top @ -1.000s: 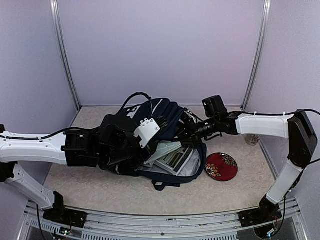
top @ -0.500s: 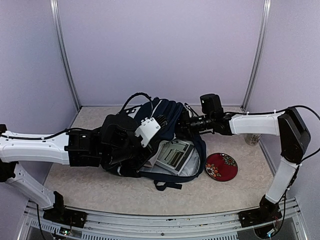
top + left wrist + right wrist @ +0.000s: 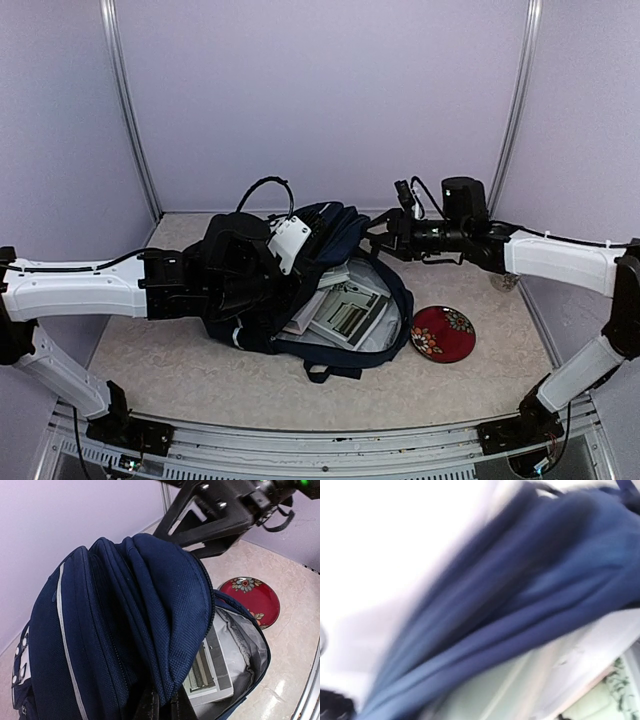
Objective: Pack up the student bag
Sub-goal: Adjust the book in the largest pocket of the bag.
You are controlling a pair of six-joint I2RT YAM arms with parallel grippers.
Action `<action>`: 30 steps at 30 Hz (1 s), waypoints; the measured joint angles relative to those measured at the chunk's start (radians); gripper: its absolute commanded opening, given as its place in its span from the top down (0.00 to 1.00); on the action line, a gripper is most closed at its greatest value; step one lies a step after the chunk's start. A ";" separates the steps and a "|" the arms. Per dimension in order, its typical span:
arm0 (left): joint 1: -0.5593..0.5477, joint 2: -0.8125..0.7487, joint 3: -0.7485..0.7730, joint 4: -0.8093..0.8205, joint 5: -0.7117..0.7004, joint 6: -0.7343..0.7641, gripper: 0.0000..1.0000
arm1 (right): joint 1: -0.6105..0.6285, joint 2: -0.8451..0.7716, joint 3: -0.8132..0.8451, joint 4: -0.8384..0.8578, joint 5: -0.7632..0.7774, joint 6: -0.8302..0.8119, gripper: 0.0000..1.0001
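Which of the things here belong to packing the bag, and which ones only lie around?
Belong to the job:
- student bag, lying open
- books already inside it
- left gripper, pinching the bag's flap

Only lying about:
- red flowered plate, beside the bag and apart from it

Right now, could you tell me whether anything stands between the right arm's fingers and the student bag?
Nothing visible does. The right fingers hang open close beside the student bag, at its raised upper edge. The red plate lies off to the side. The left fingers are pinched on the bag's flap.
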State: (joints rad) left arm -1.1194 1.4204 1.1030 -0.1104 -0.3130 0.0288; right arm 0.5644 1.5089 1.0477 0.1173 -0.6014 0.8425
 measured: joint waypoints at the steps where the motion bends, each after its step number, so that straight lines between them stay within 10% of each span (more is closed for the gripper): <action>1: 0.001 0.001 0.000 0.000 0.000 -0.002 1.00 | 0.010 -0.047 -0.023 0.006 0.015 -0.012 0.38; 16: 0.002 0.008 0.010 -0.001 -0.006 -0.025 1.00 | 0.276 -0.102 -0.244 0.182 0.270 0.069 0.77; 30: 0.013 -0.001 0.010 -0.001 -0.019 -0.025 1.00 | 0.215 0.066 -0.089 0.132 0.245 0.006 0.84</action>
State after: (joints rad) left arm -1.1069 1.4197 1.1133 -0.1116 -0.3321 0.0040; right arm 0.7795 1.5749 0.9585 0.2497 -0.3569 0.8482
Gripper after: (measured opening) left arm 0.043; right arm 0.159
